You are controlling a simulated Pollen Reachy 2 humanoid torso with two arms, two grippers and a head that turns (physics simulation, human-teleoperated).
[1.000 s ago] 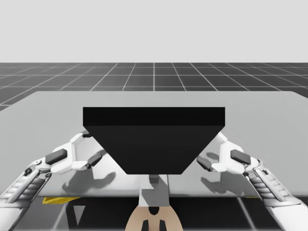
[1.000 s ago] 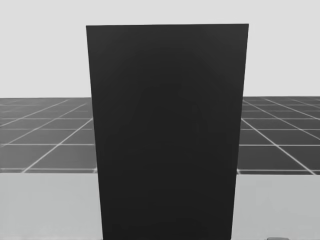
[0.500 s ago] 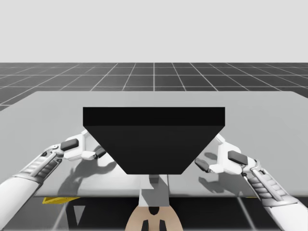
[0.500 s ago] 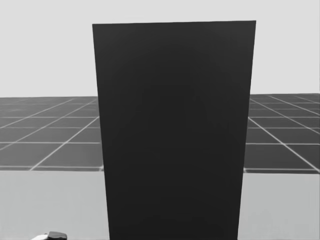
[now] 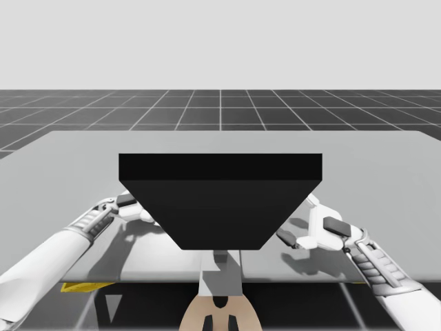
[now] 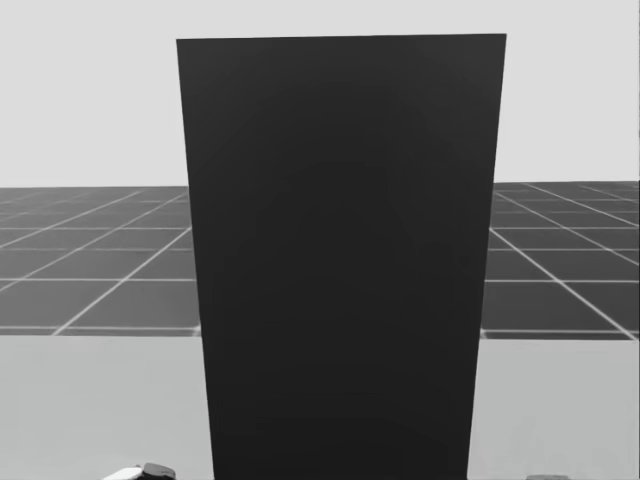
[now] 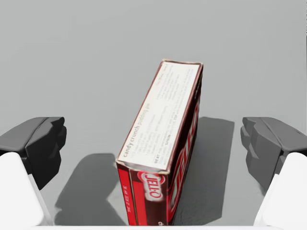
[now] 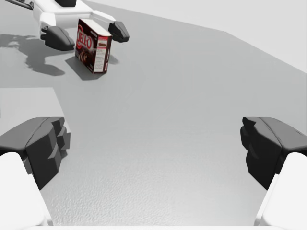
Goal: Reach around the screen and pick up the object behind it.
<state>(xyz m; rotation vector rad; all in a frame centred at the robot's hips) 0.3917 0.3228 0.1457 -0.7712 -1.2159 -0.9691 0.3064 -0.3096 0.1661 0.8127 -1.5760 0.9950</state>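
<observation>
A tall black screen (image 5: 220, 200) stands mid-table and hides what is behind it in the high view and in the head view (image 6: 340, 260). In the left wrist view a dark red box (image 7: 165, 143) stands upright between the fingers of my left gripper (image 7: 153, 148), which is open with gaps on both sides. The right wrist view shows the same box (image 8: 94, 45) far ahead, with my left gripper (image 8: 88, 34) around it. My left gripper (image 5: 134, 207) is at the screen's left edge. My right gripper (image 5: 303, 231) is open over bare table at the screen's right.
The grey table (image 5: 386, 165) stretches wide on both sides of the screen and beyond it. A yellow thing (image 5: 76, 286) lies below the table's near left edge. A dark grid floor surrounds the table.
My left arm has reached forward and inward to the screen's left edge. My right gripper has drifted slightly inward toward the screen. My head has turned a little.
</observation>
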